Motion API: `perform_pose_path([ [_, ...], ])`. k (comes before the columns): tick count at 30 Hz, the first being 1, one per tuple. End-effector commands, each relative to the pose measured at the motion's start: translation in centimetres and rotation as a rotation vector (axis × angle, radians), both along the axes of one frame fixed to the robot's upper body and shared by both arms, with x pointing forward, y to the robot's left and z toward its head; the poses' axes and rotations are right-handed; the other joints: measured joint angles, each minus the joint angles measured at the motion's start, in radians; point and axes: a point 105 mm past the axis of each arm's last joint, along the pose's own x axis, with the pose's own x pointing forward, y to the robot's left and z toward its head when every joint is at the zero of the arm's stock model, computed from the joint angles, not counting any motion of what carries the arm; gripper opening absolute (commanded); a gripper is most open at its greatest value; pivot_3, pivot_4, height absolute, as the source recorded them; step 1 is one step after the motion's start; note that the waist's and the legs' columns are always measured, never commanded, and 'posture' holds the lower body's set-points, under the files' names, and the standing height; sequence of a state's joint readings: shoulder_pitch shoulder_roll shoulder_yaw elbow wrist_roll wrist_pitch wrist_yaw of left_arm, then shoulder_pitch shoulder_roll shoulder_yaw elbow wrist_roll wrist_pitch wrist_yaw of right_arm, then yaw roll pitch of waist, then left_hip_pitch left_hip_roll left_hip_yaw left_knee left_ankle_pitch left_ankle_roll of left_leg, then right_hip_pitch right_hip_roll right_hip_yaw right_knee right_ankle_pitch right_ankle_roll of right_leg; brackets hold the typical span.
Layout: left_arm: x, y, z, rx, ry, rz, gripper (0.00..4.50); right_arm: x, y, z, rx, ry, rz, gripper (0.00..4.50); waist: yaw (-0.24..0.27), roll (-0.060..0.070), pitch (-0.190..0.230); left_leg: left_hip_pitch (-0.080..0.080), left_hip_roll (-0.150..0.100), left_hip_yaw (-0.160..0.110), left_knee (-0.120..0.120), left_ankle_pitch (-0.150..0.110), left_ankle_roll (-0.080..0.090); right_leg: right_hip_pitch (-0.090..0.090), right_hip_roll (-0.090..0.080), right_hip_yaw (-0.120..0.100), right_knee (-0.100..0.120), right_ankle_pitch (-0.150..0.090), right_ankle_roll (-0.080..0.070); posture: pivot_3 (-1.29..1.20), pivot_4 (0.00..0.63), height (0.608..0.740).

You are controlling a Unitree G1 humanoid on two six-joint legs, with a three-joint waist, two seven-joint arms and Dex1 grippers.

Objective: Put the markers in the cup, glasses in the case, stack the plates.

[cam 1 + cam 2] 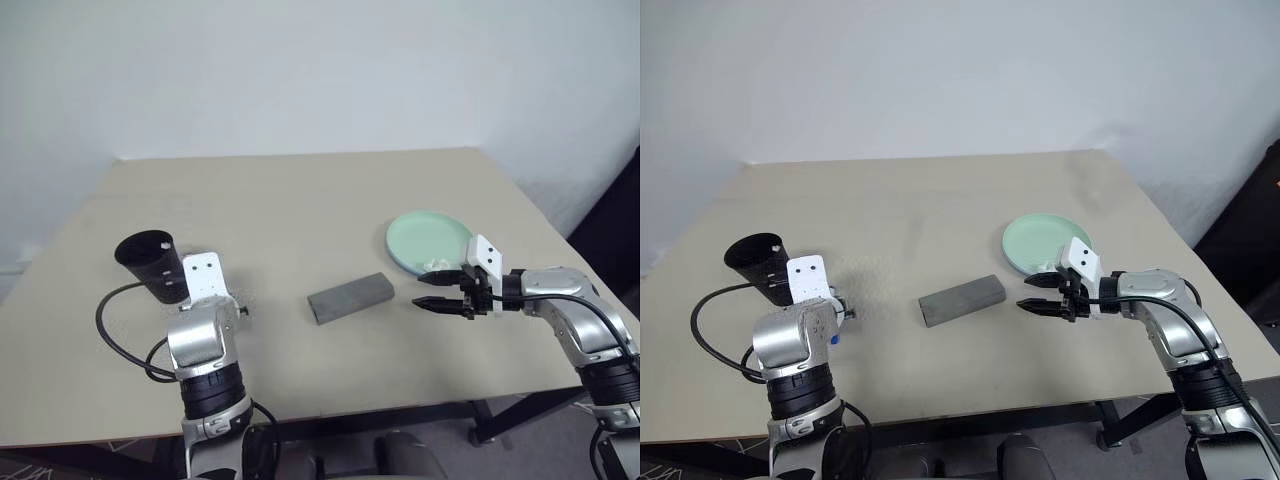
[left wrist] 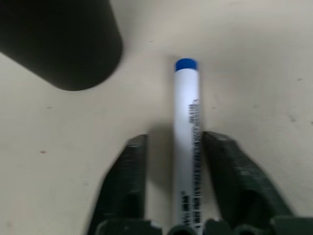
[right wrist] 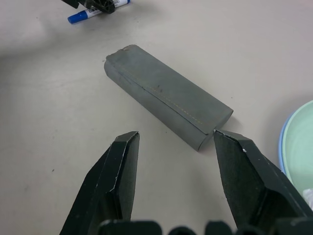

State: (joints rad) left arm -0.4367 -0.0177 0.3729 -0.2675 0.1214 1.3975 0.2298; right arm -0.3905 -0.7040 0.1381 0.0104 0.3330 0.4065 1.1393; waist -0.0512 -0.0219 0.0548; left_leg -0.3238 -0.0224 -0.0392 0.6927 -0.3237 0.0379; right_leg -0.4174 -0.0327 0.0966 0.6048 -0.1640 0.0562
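Left pincer point(image 2: 171, 161) straddles one marker point(image 2: 186, 122) on the counter point(image 1: 300, 200).
Its fingers stand either side of the barrel, not yet clamped; the marker's long axis runs along them, blue end toward the cup point(image 1: 150, 262), at upper left of the frame.

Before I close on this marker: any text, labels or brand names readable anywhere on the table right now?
Marker barrel: a line of small black print along its length, too blurred to read.
Case: no text, only a seam of stitching.
Cup: no label visible.
Mint green plate: no markings visible.
Nothing in these views can be quoted.
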Motion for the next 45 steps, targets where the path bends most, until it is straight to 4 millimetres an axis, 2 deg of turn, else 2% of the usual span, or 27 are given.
perform_pose_path([
  [1,0.6,-0.2,0.7,-0.020,-0.036,-0.005,0.58,0.4,0.1,1.6,0.010,-0.064,0.012,2.60,0.000,0.000,0.000,0.000,0.000,0.000,0.000,0.000,0.000,0.000,0.000,0.000,0.000,0.000,0.000,0.00,0.000,0.740],
  [2,0.6,-0.1,0.7,-0.020,-0.041,-0.005,0.24,0.4,0.1,1.6,0.010,-0.064,0.011,2.60,0.000,0.000,0.000,0.000,0.000,0.000,0.000,0.000,0.000,0.000,0.000,0.000,0.000,0.000,0.000,0.00,0.000,0.740],
  [3,0.7,-0.1,0.7,-0.022,-0.044,-0.009,0.12,0.3,0.1,1.6,0.010,-0.064,0.010,2.60,0.000,0.000,0.000,0.000,0.000,0.000,0.000,0.000,0.000,0.000,0.000,0.000,0.000,0.000,0.000,0.00,0.000,0.740],
  [9,1.4,-0.4,1.1,-0.007,-0.069,-0.061,0.13,0.2,0.0,1.5,0.010,-0.062,0.007,2.60,0.000,0.000,0.000,0.000,0.000,0.000,0.000,0.000,0.000,0.000,0.000,0.000,0.000,0.000,0.000,0.00,0.000,0.740],
  [10,2.2,-1.2,2.0,-0.013,-0.131,-0.127,0.13,0.2,0.0,1.5,0.011,-0.062,0.008,2.60,0.000,0.000,0.000,0.000,0.000,0.000,0.000,0.000,0.000,0.000,0.000,0.000,0.000,0.000,0.000,0.00,0.000,0.740],
  [12,3.9,-3.1,4.9,0.028,-0.311,-0.285,0.13,0.2,0.0,1.5,0.011,-0.062,0.008,2.60,0.001,-0.001,0.000,0.000,0.000,0.000,0.000,0.001,-0.001,0.000,0.000,0.000,0.001,0.000,0.000,0.00,0.000,0.740],
  [14,4.9,-4.3,7.5,0.092,-0.473,-0.398,0.13,0.3,0.0,1.5,0.012,-0.063,0.009,2.60,0.002,-0.001,0.000,-0.001,0.000,0.000,0.000,0.001,-0.002,0.000,0.000,0.000,0.000,0.000,0.000,0.00,0.000,0.740],
  [19,5.4,-4.8,11.0,0.233,-0.716,-0.538,0.13,0.3,0.1,1.5,0.015,-0.066,0.010,2.60,0.000,0.000,0.000,-0.001,0.000,0.001,-0.001,0.001,-0.001,-0.001,-0.001,0.000,-0.001,0.000,0.000,0.00,0.000,0.740],
  [22,5.2,-3.2,13.2,0.362,-0.857,-0.489,0.13,0.4,0.2,1.5,0.015,-0.067,0.009,2.60,0.002,0.000,0.000,-0.001,0.000,0.001,-0.003,0.001,-0.001,-0.003,-0.001,0.001,-0.001,0.000,-0.001,0.00,0.000,0.740],
  [23,5.1,-1.9,14.0,0.404,-0.896,-0.427,0.13,0.4,0.2,1.5,0.015,-0.067,0.009,2.60,0.003,0.000,0.000,-0.001,0.000,0.001,-0.003,0.001,-0.001,-0.003,0.000,0.001,0.000,0.000,-0.001,0.00,0.000,0.740],
  [27,4.3,2.3,15.4,0.570,-0.955,-0.235,0.13,0.4,0.2,1.5,0.015,-0.068,0.008,2.60,0.004,0.000,0.000,-0.001,0.000,0.001,-0.001,0.001,-0.001,-0.002,-0.001,0.001,0.000,0.001,-0.001,0.00,0.000,0.740],
  [31,3.3,4.7,16.8,0.705,-1.029,-0.120,0.13,0.4,0.3,1.5,0.014,-0.069,0.009,2.60,0.006,-0.001,0.000,-0.001,0.000,0.001,-0.001,0.001,-0.001,-0.001,-0.001,0.000,0.000,0.001,-0.001,0.00,0.000,0.740],
  [35,3.0,5.9,16.8,0.769,-1.048,-0.082,0.13,0.4,0.2,1.6,0.014,-0.071,0.010,2.60,0.014,-0.001,0.000,-0.001,0.000,0.000,-0.001,0.001,-0.001,-0.001,-0.001,0.000,-0.001,0.001,-0.001,0.00,0.000,0.740],
  [45,4.6,6.1,15.5,0.758,-1.038,-0.129,0.13,0.4,0.1,1.7,0.012,-0.075,0.009,2.60,0.030,-0.001,0.000,-0.001,0.000,0.001,-0.001,0.001,-0.001,-0.001,-0.001,-0.001,0.000,0.001,-0.001,0.00,0.000,0.740],
])
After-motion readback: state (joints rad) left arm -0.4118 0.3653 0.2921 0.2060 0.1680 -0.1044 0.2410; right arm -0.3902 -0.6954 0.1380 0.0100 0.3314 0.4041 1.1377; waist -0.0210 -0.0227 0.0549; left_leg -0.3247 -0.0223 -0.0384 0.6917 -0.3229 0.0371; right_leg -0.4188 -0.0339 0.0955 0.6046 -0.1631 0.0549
